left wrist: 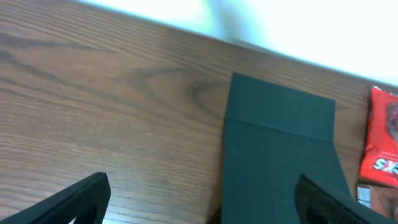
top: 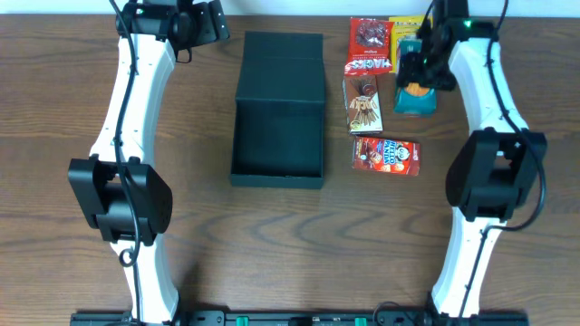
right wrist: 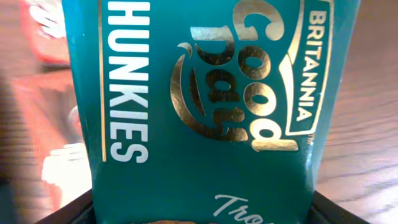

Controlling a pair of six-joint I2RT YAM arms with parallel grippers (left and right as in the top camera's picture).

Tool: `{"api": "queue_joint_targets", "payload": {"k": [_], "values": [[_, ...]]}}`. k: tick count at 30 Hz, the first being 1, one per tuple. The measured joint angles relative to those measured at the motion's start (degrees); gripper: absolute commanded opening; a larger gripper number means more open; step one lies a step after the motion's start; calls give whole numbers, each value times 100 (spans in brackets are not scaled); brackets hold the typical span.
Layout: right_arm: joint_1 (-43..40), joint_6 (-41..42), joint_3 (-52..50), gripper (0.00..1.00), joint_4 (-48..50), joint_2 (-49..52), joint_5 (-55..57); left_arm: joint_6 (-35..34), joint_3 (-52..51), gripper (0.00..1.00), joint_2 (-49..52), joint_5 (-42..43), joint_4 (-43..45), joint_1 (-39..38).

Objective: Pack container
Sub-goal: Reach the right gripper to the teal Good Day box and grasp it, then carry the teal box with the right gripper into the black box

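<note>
**1. Placement: why**

1.1 R gripper is low over the teal biscuit pkt at the far end of the snack group. In the R wrist view the pkt fills the frame, w/ one finger at each bottom corner, so the jaws bracket it across its width. This looks like the pick-up step for the first item. Whether the fingers are clamped on the pkt or just beside its edges: cannot tell.

1.2 L gripper is parked at the far edge of the table, near the lid flap but apart from it. Its fingers are spread wide w/ nothing between them. Probable reason: it stays out of the R arm's path to the box.

1.3 Remaining snacks lie flat in a loose cluster between box and R arm: red pkt, yellow pkt, brown pkt and a second red pkt. All are close to the box, so transfers should be short.

**2. Container: location & appearance**

2.1 The container sits mid-table between the two arms, just beside the snack cluster on the R arm's side.

2.2 Dark green-black, matte, plain, rectangular. The flap is folded back flat on the far side, leaving the cavity fully exposed from above.

2.3 No snack is visible inside. Packing therefore appears not yet begun.
</note>
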Motion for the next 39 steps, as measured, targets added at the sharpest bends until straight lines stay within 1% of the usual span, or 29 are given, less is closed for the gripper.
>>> {"api": "queue_joint_targets", "payload": {"k": [2,6,8,10,13,16,19,20,24,26,32,36,39], "values": [[109,7,326,70,-337,0,31,17,0,95,0,-70,-11,11],[503,35,608,70,-597,0,-70,66,0,95,0,-129,-24,83],[837,96,625,70,-640,0,-208,81,0,96,0,-131,-74,160],[1187,184,625,72,-675,0,-304,83,0,95,0,-138,-210,243],[1749,326,625,73,-695,0,-413,125,0,95,0,-164,-424,378],[2236,586,625,75,-811,0,-474,212,0,95,0,-170,-627,498],[2645,955,625,75,-828,0,-507,254,0,95,0,-170,-761,588],[2736,1064,625,73,-826,0,-518,258,0,95,0,-173,-807,625],[2999,1425,625,64,-857,0,-538,260,0,95,0,-170,-979,678],[3086,1609,625,62,-964,0,-540,273,0,95,0,-173,-1080,684],[3252,1954,623,60,-1309,107,-538,278,0,95,0,-170,-1292,684],[3324,2197,562,57,-1276,177,-463,280,0,95,0,-170,-1414,684],[3348,2380,372,57,-1250,177,-428,280,0,95,0,-170,-1456,684]]}}
